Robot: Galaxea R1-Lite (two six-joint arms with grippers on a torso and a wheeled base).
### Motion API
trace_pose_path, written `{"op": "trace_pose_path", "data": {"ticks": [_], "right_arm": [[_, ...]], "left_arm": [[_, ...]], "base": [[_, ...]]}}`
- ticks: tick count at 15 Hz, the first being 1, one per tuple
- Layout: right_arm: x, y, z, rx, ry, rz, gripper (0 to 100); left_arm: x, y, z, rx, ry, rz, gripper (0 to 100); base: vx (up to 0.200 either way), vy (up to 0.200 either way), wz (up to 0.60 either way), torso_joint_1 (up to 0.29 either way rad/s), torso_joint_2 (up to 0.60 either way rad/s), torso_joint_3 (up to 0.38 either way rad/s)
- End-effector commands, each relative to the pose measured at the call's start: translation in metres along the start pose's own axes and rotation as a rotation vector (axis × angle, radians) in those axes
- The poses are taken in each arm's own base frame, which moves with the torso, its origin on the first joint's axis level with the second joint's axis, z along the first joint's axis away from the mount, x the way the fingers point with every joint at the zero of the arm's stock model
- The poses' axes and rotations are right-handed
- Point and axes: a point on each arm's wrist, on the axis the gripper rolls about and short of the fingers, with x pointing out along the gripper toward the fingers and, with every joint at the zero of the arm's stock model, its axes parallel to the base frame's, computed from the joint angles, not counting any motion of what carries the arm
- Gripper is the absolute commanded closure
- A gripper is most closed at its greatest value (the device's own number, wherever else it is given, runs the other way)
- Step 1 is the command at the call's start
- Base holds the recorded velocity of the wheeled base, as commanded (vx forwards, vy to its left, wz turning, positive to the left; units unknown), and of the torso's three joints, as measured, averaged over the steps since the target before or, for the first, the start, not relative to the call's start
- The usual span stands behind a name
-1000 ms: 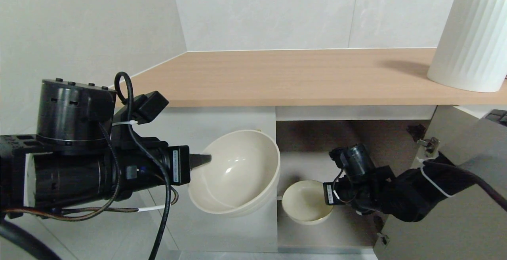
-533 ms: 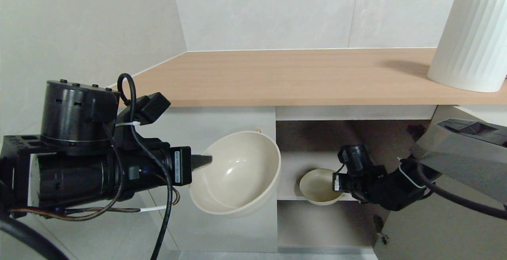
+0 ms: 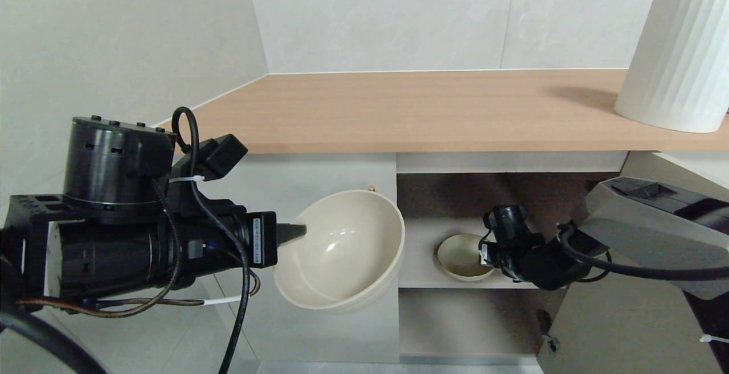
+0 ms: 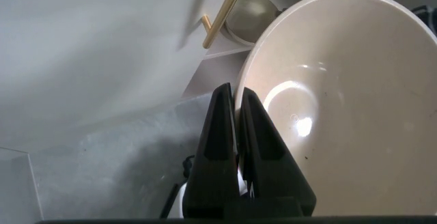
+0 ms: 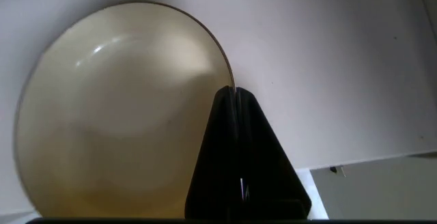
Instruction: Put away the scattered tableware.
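Under the wooden countertop [image 3: 433,106] a cabinet [image 3: 455,192] stands open, and my work is inside it. The small cream bowl [image 3: 462,255] sits at the level of the middle shelf [image 3: 418,268]; I cannot tell whether its foot touches the board. My right gripper [image 5: 235,94] has it by the rim, fingers pinched shut with one inside the wall and one outside. To its left, in front of the closed cabinet door [image 3: 319,175], the large cream bowl [image 3: 342,249] hangs in the air with its mouth tilted up toward the head camera. My left gripper [image 3: 297,230] is clamped tight on its rim in the same way.

Both bowls look rigid and glossy, likely ceramic or melamine. I'd expect a thin-rim pinch to be slippery, and the large one to lever hard against the fingers. A knock on the shelf edge could chip either. I judge the rim the only sensible hold, with each bowl brought level before it is set down. A white ribbed container [image 3: 678,61] stands at the countertop's far right, well apart.
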Motion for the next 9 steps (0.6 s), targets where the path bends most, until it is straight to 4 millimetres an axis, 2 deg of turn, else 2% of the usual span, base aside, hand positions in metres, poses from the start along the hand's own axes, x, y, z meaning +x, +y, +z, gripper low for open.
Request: {"op": "trace_pose_path", "data": {"ticks": [1, 7, 8, 9], "right_arm": [[0.007, 0.003, -0.001, 0.001, -0.001, -0.001, 100], [0.013, 0.0, 0.007, 0.022, -0.025, -0.014, 100], [0.013, 0.0, 0.008, 0.023, -0.029, -0.014, 0], [0.011, 0.0, 0.01, 0.026, -0.033, -0.014, 0]], "left_arm": [[0.002, 0.0, -0.001, -0.001, 0.005, 0.001, 100], [0.005, 0.001, -0.002, -0.001, 0.014, 0.003, 100], [0.005, 0.001, -0.002, -0.001, 0.014, 0.003, 100], [0.006, 0.001, -0.002, -0.002, 0.018, 0.006, 100]], "base": [[0.0, 0.0, 0.0, 0.0, 0.0, 0.0], [0.0, 0.0, 0.0, 0.0, 0.0, 0.0], [0.0, 0.0, 0.0, 0.0, 0.0, 0.0], [0.0, 0.0, 0.0, 0.0, 0.0, 0.0]]}}
